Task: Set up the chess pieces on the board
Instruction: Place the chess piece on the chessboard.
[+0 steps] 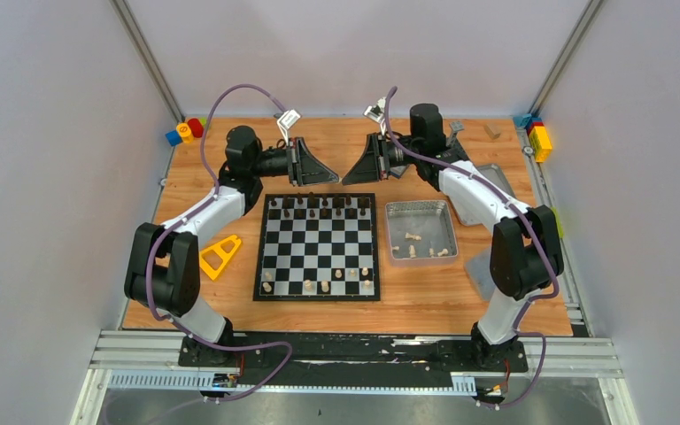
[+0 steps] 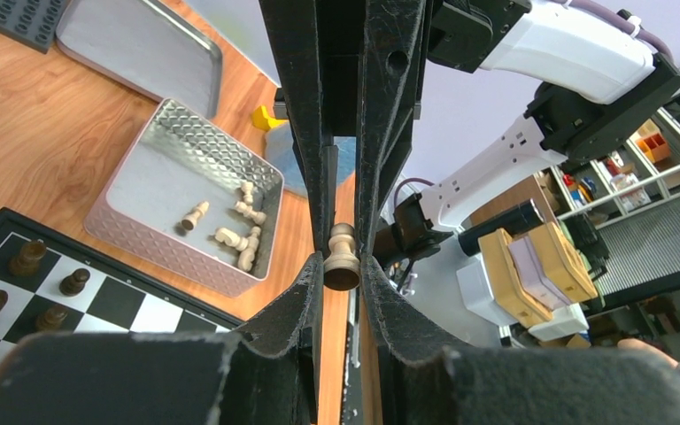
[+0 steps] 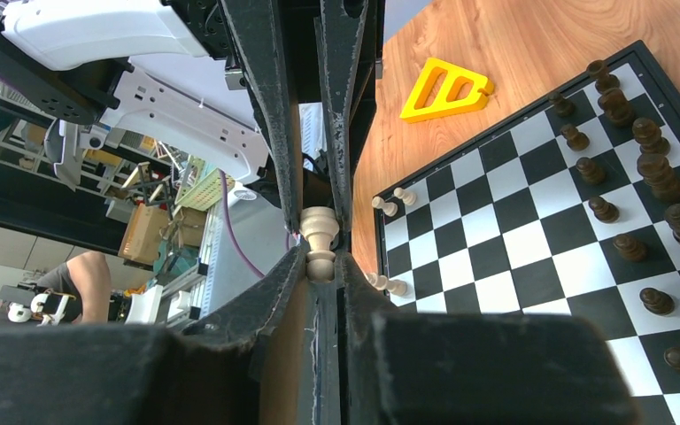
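Handover in mid-air, seen from the top camera at 12 o'clock of the board: the two arms meet tip to tip above its far edge. The left end effector is closed on the wide base of a pale piece, its two fingers pressing the base from either side. The right end effector comes in from the opposite direction with its fingers closed around the narrower upper part of the same piece, so both have it clamped at once. The piece hangs above the counter, touching nothing but the fingers.

The board lies flat in the middle of the counter. Dark pieces fill its far rows at 12 o'clock, mostly upright. A few pale pieces stand on the near rows at 6 o'clock, with gaps between them.

At 3 o'clock of the board, just beside it, sits a metal tin; several spare pale figures lie on their sides in it. At 9 o'clock of the board, a yellow triangular frame lies flat on the wood.
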Controlling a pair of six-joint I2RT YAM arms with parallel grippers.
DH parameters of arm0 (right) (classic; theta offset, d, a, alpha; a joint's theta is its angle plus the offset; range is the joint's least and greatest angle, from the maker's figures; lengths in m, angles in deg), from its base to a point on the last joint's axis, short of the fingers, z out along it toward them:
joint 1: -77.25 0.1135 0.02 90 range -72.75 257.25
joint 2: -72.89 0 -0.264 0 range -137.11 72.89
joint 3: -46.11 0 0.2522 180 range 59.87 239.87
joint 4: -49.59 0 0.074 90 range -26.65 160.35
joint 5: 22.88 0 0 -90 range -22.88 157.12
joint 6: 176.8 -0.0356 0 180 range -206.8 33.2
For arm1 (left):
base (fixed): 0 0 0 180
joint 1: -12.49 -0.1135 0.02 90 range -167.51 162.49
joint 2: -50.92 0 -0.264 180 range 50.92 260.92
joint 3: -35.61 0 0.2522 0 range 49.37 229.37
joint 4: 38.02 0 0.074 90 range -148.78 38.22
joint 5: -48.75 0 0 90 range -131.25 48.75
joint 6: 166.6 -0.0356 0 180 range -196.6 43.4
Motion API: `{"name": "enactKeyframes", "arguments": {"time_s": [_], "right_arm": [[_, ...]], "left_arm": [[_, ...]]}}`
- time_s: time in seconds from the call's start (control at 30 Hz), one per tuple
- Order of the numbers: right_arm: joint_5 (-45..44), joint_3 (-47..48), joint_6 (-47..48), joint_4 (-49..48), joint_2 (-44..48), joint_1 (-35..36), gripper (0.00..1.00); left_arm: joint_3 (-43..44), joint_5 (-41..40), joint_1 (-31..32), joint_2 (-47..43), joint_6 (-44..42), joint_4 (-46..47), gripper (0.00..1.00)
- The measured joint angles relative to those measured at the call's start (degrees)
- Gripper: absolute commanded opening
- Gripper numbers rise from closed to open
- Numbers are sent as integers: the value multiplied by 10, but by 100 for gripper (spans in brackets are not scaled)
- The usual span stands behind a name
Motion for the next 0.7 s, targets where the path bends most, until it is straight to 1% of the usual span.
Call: {"name": "enactKeyframes", "arguments": {"time_s": [0.13, 0.27, 0.33, 0.4, 0.43, 0.47, 0.5, 0.53, 0.57, 0.6, 0.63, 0.67, 0.7], "right_arm": [[0, 0, 0, 0, -2, -2, 6], [1, 0, 0, 0, -2, -3, 0], [2, 0, 0, 0, -2, -3, 0], [2, 0, 1, 1, -2, -3, 0], [2, 0, 3, 1, -2, -3, 0], [1, 0, 8, 3, -2, -3, 0], [-1, 0, 15, 8, -2, -3, 0], [-2, 0, 24, 15, -2, -3, 0], [-4, 0, 38, 24, -2, -4, 0], [-5, 0, 51, 35, -1, -4, 0], [-8, 0, 68, 49, 1, -4, 0], [-12, 0, 85, 63, 3, -4, 0], [-16, 0, 100, 75, 5, -4, 0]], "left_arm": [[0, -2, 0, 0, -10, -8, 2], [0, -2, 0, 0, -16, -12, 9], [0, -2, 0, 0, -18, -14, 15], [0, -2, 0, 0, -22, -18, 25], [0, -2, 0, 0, -25, -22, 27], [0, -3, 0, 0, -31, -29, 33], [0, -4, 0, -1, -40, -36, 36], [0, -8, 1, -3, -53, -49, 43], [0, -11, 1, -5, -67, -63, 46], [0, -16, 1, -7, -81, -79, 52], [0, -21, 1, -9, -94, -93, 55], [0, -26, 1, -12, -109, -110, 61], [0, -30, 0, -15, -124, -125, 64]]}}
